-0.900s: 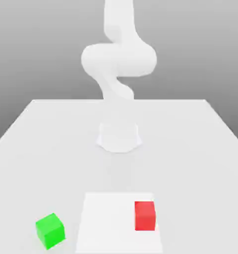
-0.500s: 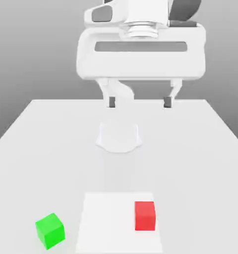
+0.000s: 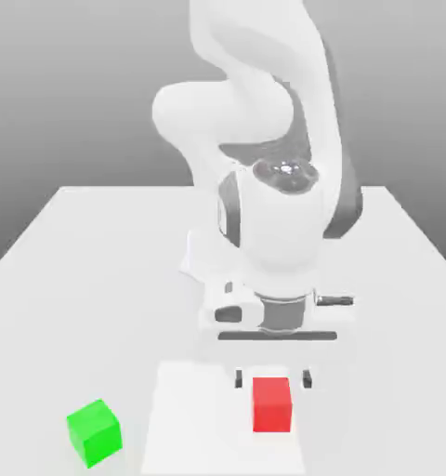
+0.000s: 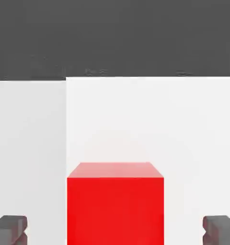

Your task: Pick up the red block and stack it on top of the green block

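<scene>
Claw (image 3: 273,378) of white arm spread wide, nothing gripped, hanging right by small matte red cube (image 3: 271,405), fyi. Your red one's sitting on flat bright-white square panel (image 3: 203,418) on pale worktop (image 3: 87,316). Small matte green cube (image 3: 95,433) sits off panel, exterior view's left.

The small cube block (image 3: 271,405) is plain bright red; the other small cube block (image 3: 95,433) is plain bright green; the flat rectangular panel (image 3: 203,418) is white.
</scene>
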